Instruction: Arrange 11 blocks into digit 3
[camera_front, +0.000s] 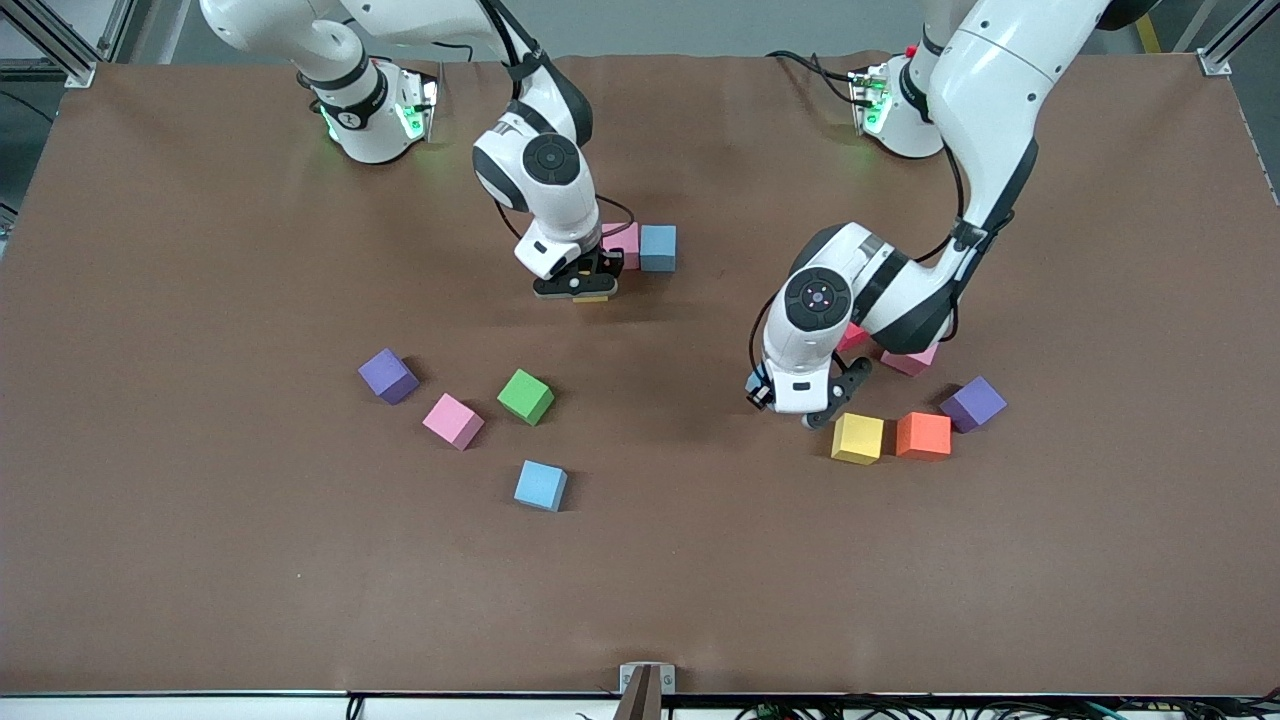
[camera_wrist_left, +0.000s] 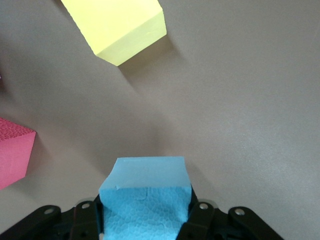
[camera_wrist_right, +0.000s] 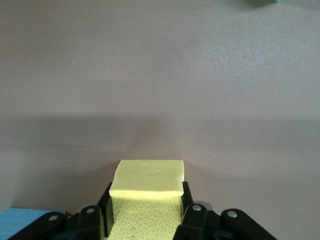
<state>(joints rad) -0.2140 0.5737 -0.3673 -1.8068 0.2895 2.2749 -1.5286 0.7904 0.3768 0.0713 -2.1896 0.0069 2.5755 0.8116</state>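
Observation:
My right gripper (camera_front: 590, 292) is shut on a yellow block (camera_wrist_right: 147, 200), low at the table, beside a pink block (camera_front: 624, 240) and a light blue block (camera_front: 658, 247) that touch each other. My left gripper (camera_front: 800, 408) is shut on a light blue block (camera_wrist_left: 145, 200), low over the table next to a second yellow block (camera_front: 858, 438), which also shows in the left wrist view (camera_wrist_left: 120, 25). An orange block (camera_front: 923, 435), a pink block (camera_front: 910, 360) and a partly hidden red block (camera_front: 852, 335) lie close by. A green (camera_front: 526, 397), a pink (camera_front: 453, 421) and a light blue block (camera_front: 541, 485) lie loose.
Two purple cubes lie on the brown table: one (camera_front: 388, 376) beside the loose pink block, one (camera_front: 973, 403) beside the orange block. A pinkish-red block (camera_wrist_left: 12, 155) shows at the edge of the left wrist view. The arms' bases stand along the table's edge farthest from the front camera.

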